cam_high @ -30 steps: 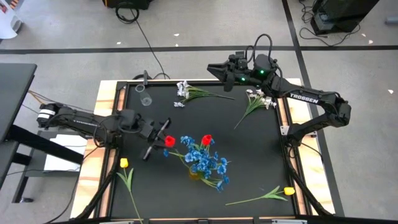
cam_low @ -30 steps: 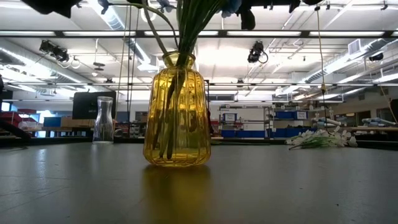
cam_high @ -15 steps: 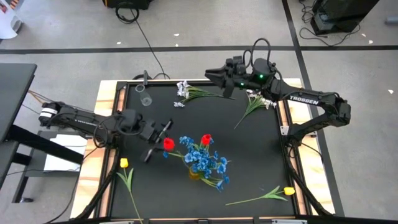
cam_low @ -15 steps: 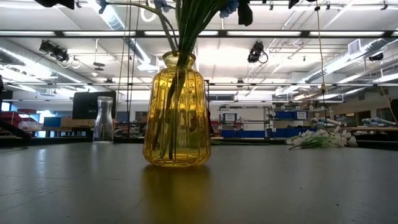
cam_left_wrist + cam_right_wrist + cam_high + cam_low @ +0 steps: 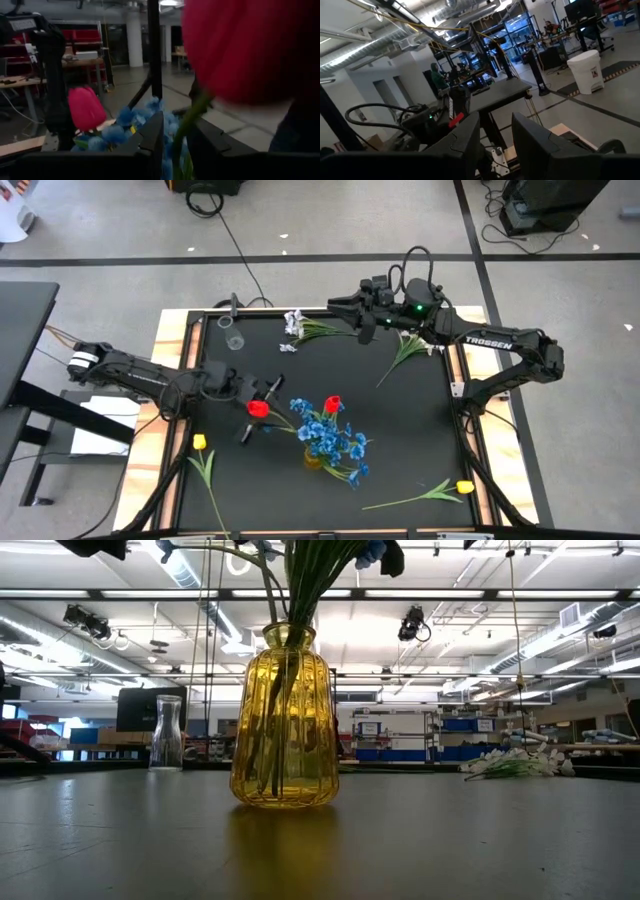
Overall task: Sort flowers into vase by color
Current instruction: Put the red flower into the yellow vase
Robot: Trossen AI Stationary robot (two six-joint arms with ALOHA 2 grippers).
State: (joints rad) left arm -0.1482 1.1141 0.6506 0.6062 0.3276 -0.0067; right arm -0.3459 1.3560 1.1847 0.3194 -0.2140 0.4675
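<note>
Because the light red artificial tulip (image 5: 258,408) at nine o'clock of the yellow ribbed glass vase (image 5: 285,720) has a thin bendy stem, the left gripper's (image 5: 254,406) parting fingers should regrip mid-stem; the right gripper's (image 5: 340,305) fingers hold nothing.

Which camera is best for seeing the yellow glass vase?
The low view: the yellow vase stands there whole, side-on, with green stems inside. The high view shows only a sliver of it under the blue flowers. Neither wrist view shows it.
</note>
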